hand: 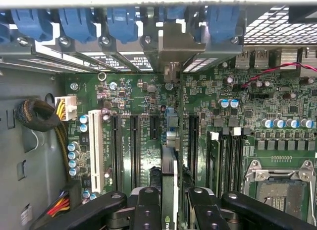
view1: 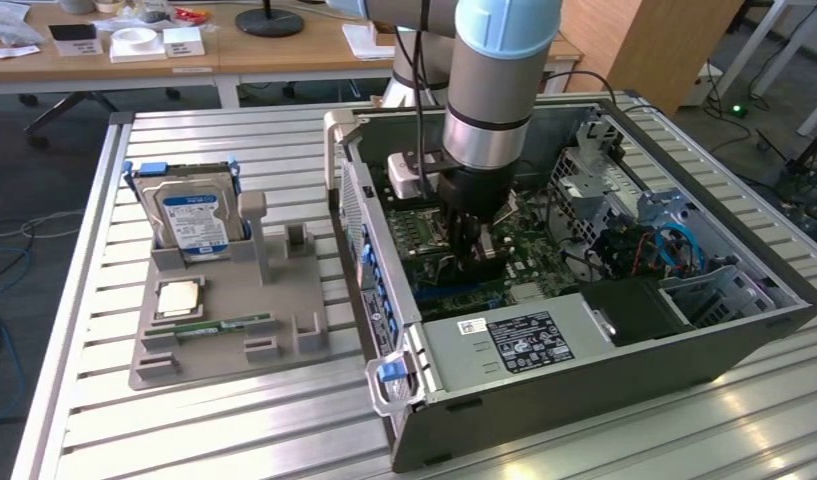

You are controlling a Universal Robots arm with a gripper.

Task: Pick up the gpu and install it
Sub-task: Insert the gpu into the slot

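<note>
The gripper point(hand: 168, 210) is clamping the gpu point(hand: 169, 178) edge-on between its 2 fingers point(hand: 147, 210), holding it upright over the motherboard point(hand: 148, 136), among the slots beside the white slot point(hand: 95, 145). The card is looking light, stiff and fragile, best held by its bare edges. Its lower edge and contacts are hiding behind the fingers, and the blue latches point(hand: 121, 22) are lying farthest from the gripper.

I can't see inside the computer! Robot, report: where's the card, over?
Gripper shut on gpu, edge-on between the fingers. Card above motherboard slots, inside the computer case. Nothing seen blocking.
</note>
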